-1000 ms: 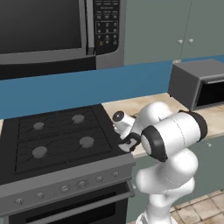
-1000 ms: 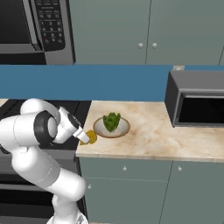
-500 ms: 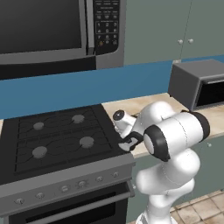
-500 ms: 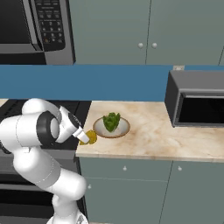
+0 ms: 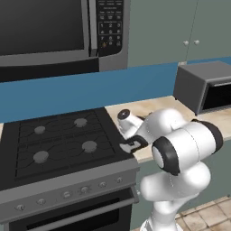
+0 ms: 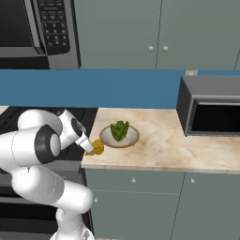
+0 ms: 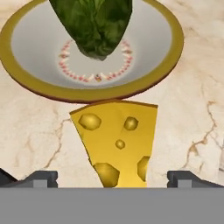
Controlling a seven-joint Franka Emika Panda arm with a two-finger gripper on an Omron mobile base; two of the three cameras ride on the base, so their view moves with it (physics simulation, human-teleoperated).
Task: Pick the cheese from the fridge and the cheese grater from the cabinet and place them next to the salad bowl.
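One wedge of cheese (image 7: 117, 142) lies on the marbled counter (image 6: 164, 145), and we find it just beside the rim of the salad bowl (image 7: 92, 54), its broad end toward the bowl. In the hand view the gripper (image 7: 113, 178) stands with its two dark fingertips (image 7: 41, 178) wide apart on either side of the wedge, neither one touching it. From the right base view we note the cheese (image 6: 97, 147) near the counter's left edge, next to the bowl (image 6: 119, 137) with green leaves in it, and the arm's hand directly over it. A dark countertop microwave (image 6: 211, 112) sits well apart to the right. The stove (image 5: 63, 144) adjoins the counter.
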